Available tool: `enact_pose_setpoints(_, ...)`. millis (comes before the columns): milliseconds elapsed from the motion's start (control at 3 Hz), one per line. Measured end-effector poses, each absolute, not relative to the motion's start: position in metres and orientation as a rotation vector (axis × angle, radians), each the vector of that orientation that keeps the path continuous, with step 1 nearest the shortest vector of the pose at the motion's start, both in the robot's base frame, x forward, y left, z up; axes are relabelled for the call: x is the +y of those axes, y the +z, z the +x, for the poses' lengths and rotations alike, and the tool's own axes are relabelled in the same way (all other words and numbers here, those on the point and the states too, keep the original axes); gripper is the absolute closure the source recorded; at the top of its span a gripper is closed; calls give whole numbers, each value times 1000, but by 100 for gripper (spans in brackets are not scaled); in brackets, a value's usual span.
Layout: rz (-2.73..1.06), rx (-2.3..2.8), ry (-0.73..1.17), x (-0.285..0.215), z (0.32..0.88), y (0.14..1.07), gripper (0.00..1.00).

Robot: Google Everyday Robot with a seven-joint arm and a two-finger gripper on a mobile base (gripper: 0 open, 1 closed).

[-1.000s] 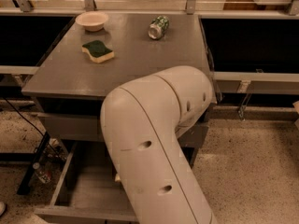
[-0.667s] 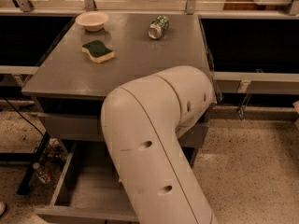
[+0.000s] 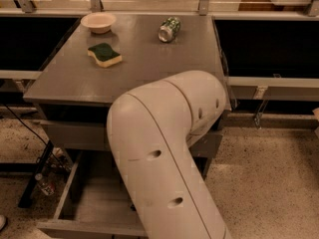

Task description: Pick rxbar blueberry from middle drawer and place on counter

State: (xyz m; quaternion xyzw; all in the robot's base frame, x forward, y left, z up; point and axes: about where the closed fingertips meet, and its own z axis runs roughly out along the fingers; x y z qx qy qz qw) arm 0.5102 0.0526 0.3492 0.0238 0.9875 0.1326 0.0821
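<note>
Arm (image 3: 164, 153) fills lower centre of my view: thick white link rising from bottom edge, slanting up toward view's left. Elbow (image 3: 202, 101) at top, rounded, bent, next section folding back down behind link. Two dark oval recesses on link's face, two smaller ones near elbow. Gripper out of my sight, hidden somewhere behind arm's bulk past elbow bend. Wrist hidden too. Fingers unseen, so can't place link relative to them.

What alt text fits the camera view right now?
A bulky white robot arm fills the foreground, reaching down over an open drawer below the grey counter, which holds a sponge, bowl and tipped can. The gripper is out of view behind the arm; no rxbar shows.
</note>
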Motion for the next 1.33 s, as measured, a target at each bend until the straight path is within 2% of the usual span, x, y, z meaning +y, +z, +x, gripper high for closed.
enact_pose_setpoints(333, 71, 2950, 396, 53, 510, 349, 97)
enact_pose_setpoints(667, 71, 2950, 396, 53, 510, 349, 100)
enact_pose_setpoints(1333, 75, 2958, 420, 51, 511, 349, 100)
